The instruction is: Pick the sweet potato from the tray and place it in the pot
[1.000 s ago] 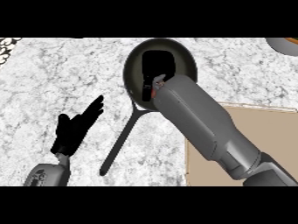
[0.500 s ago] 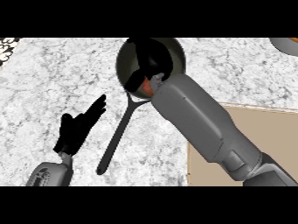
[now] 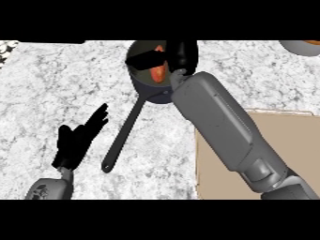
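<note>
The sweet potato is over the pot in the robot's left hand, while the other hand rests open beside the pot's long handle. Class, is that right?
Not quite: the head view shows the right hand open over the sweet potato in the pot. The left hand is the one resting open beside the pot's long handle.

Right hand [image 3: 168, 60] extended forward; left hand [image 3: 79, 139] open

I see an orange sweet potato [image 3: 158, 71] beside my black right hand [image 3: 183, 52] fingers, inside what looks like a dark grey pot [image 3: 143, 86]; the tray [image 3: 308, 140] is tan, the counter [image 3: 44, 89] mottled grey-white.
</note>
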You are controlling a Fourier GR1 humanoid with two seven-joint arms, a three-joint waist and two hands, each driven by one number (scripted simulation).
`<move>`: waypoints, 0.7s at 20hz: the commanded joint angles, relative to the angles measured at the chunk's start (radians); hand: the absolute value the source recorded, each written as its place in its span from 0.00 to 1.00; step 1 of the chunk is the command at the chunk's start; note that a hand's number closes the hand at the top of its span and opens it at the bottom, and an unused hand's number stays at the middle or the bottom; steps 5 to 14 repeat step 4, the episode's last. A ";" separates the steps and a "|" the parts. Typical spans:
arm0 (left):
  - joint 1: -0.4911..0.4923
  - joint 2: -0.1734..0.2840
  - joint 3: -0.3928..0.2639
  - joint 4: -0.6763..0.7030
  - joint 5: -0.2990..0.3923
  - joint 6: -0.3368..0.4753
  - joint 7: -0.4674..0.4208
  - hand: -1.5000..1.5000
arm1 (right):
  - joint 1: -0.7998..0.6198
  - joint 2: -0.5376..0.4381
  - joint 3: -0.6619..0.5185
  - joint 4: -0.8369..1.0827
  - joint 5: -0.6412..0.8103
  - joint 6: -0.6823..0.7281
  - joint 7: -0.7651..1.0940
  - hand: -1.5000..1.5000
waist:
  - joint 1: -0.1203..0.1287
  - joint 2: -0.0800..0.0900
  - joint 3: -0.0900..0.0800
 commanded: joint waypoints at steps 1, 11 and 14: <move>-0.012 0.002 0.017 0.042 0.004 0.000 0.012 0.50 | 0.063 0.000 -0.068 -0.061 -0.050 -0.058 -0.090 0.00 | -0.031 -0.003 -0.003; -0.014 0.015 0.047 0.028 0.039 -0.015 0.041 0.50 | 0.121 -0.058 -0.123 -0.147 -0.100 -0.013 -0.164 0.00 | -0.037 -0.005 -0.003; -0.014 0.015 0.047 0.028 0.039 -0.015 0.041 0.50 | 0.121 -0.058 -0.123 -0.147 -0.100 -0.013 -0.164 0.00 | -0.037 -0.005 -0.003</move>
